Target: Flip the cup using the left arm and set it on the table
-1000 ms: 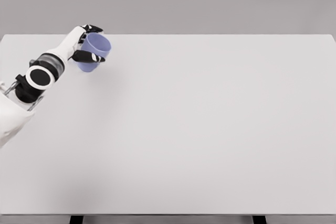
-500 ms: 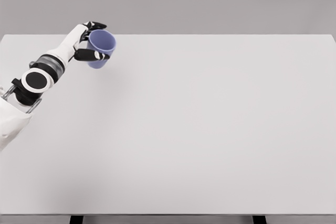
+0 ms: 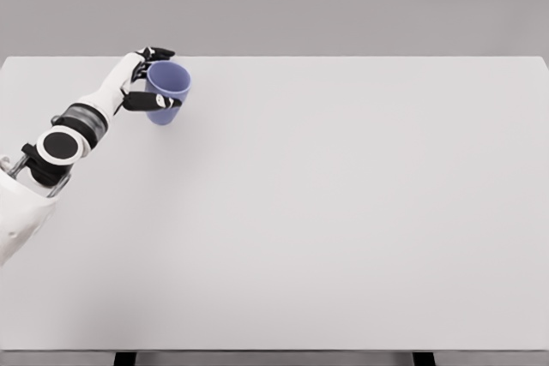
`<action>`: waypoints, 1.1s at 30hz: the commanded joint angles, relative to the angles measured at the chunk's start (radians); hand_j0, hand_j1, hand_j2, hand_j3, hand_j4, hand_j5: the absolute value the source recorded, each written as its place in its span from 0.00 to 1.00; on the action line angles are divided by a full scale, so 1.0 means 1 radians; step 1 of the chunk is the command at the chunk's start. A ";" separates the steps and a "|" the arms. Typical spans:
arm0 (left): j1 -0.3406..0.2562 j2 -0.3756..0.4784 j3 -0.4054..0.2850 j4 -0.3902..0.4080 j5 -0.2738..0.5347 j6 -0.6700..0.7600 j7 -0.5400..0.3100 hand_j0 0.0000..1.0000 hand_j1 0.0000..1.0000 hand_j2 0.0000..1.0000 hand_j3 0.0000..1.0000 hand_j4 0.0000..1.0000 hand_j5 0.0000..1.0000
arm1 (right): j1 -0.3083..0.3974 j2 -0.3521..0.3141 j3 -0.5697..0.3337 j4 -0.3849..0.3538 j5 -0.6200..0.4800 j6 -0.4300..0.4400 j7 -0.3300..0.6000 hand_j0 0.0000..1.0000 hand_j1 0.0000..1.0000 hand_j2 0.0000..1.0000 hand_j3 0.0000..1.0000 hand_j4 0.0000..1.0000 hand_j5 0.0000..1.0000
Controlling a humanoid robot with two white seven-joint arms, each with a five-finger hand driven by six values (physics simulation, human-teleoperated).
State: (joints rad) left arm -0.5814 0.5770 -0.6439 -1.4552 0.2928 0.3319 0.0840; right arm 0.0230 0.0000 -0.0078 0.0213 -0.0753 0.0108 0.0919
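- One arm is seen, the left, coming in from the lower left edge and stretched toward the far left part of the tabletop (image 3: 343,212).
- The left robot hand (image 3: 147,80) is closed on the cup (image 3: 166,92); dark fingers (image 3: 159,53) are curled over the far side of the rim, and another dark digit is laid across the near side of the cup wall, approx. mid-height.
- The cup is blue-violet, w/ its mouth turned up and tilted slightly toward the right; the inside is visible from the head view.
- The cup is located at the far left of the tabletop, near the far edge and well apart from the right side.
- Whether the cup base is touching the tabletop or is just above it can't be told; only a faint shadow is seen under and beside it.
- The forearm is white w/ a grey band and a black-and-white round joint cover nearer the elbow, lying over the left edge area of the tabletop.
- The tabletop is a plain white-grey surface, w/ a grey wall behind it; two dark leg stubs are seen under the near edge.
- The right arm is out of view.
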 commanded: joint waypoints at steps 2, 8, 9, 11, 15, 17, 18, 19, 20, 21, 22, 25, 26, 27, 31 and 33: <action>0.000 0.000 0.012 -0.001 -0.003 -0.007 0.000 0.78 0.78 0.78 0.78 0.78 0.78 | 0.000 0.000 0.000 0.000 0.000 0.000 0.000 1.00 1.00 1.00 1.00 1.00 1.00; 0.009 -0.008 0.015 -0.001 -0.003 -0.008 0.000 0.78 0.78 0.78 0.78 0.78 0.78 | 0.000 0.000 0.000 0.000 0.000 0.000 0.000 1.00 1.00 1.00 1.00 1.00 1.00; 0.020 -0.009 0.032 -0.001 -0.003 -0.020 0.000 0.78 0.78 0.78 0.78 0.78 0.78 | 0.000 0.000 0.000 0.000 0.000 0.000 0.000 1.00 1.00 1.00 1.00 1.00 1.00; 0.026 -0.009 0.035 -0.002 -0.003 -0.022 0.000 0.78 0.78 0.78 0.78 0.78 0.78 | 0.000 0.000 0.000 0.000 0.000 0.000 0.000 1.00 1.00 1.00 1.00 1.00 1.00; 0.031 -0.009 0.046 -0.005 0.009 -0.022 0.000 0.79 0.79 0.79 0.79 0.79 0.79 | 0.000 0.000 0.000 0.000 0.000 0.000 0.000 1.00 1.00 1.00 1.00 1.00 1.00; 0.031 -0.012 0.047 -0.005 0.011 -0.022 0.000 0.79 0.79 0.79 0.79 0.79 0.79 | 0.000 0.000 0.000 0.000 0.000 0.000 0.000 1.00 1.00 1.00 1.00 1.00 1.00; 0.034 -0.019 0.053 -0.005 0.011 -0.022 0.000 0.79 0.79 0.79 0.79 0.79 0.79 | 0.000 0.000 0.000 0.000 0.000 0.000 0.000 1.00 1.00 1.00 1.00 1.00 1.00; 0.040 -0.020 0.063 -0.005 0.011 -0.022 0.000 0.79 0.79 0.79 0.79 0.79 0.79 | 0.000 0.000 0.000 0.000 0.000 0.000 0.000 1.00 1.00 1.00 1.00 1.00 1.00; 0.045 -0.022 0.069 -0.005 0.011 -0.022 0.000 0.79 0.79 0.79 0.79 0.79 0.79 | 0.000 0.000 0.000 0.000 0.000 0.000 0.000 1.00 1.00 1.00 1.00 1.00 1.00; 0.046 -0.022 0.070 -0.007 0.011 -0.022 -0.001 0.79 0.79 0.79 0.79 0.79 0.79 | 0.000 0.000 0.000 0.000 0.000 0.000 0.000 1.00 1.00 1.00 1.00 1.00 1.00; 0.046 -0.025 0.072 -0.007 0.011 -0.022 0.000 0.79 0.79 0.79 0.79 0.79 0.79 | 0.000 0.000 0.000 0.000 0.000 0.000 0.000 1.00 1.00 1.00 1.00 1.00 1.00; 0.052 -0.035 0.082 -0.007 0.011 -0.022 0.000 0.79 0.79 0.79 0.79 0.79 0.79 | 0.000 0.000 0.000 0.000 0.000 0.000 0.000 1.00 1.00 1.00 1.00 1.00 1.00; 0.055 -0.037 0.092 -0.007 0.011 -0.022 -0.001 0.79 0.79 0.79 0.79 0.79 0.79 | 0.000 0.000 0.000 0.000 0.000 0.000 0.000 1.00 1.00 1.00 1.00 1.00 1.00; 0.060 -0.035 0.095 -0.007 0.011 -0.022 -0.001 0.79 0.79 0.79 0.79 0.79 0.79 | 0.000 0.000 0.000 0.000 0.000 0.000 0.000 1.00 1.00 1.00 1.00 1.00 1.00; 0.068 -0.039 0.107 -0.007 0.011 -0.022 -0.001 0.80 0.80 0.80 0.80 0.80 0.80 | 0.000 0.000 0.000 0.000 0.000 0.000 0.000 1.00 1.00 1.00 1.00 1.00 1.00; 0.072 -0.043 0.109 -0.008 0.011 -0.024 -0.001 0.80 0.80 0.80 0.80 0.80 0.80 | 0.000 0.000 0.000 0.000 0.000 0.000 0.000 1.00 1.00 1.00 1.00 1.00 1.00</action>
State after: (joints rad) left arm -0.5078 0.5369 -0.5393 -1.4621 0.3061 0.3094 0.0826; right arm 0.0230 0.0000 -0.0078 0.0213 -0.0753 0.0108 0.0919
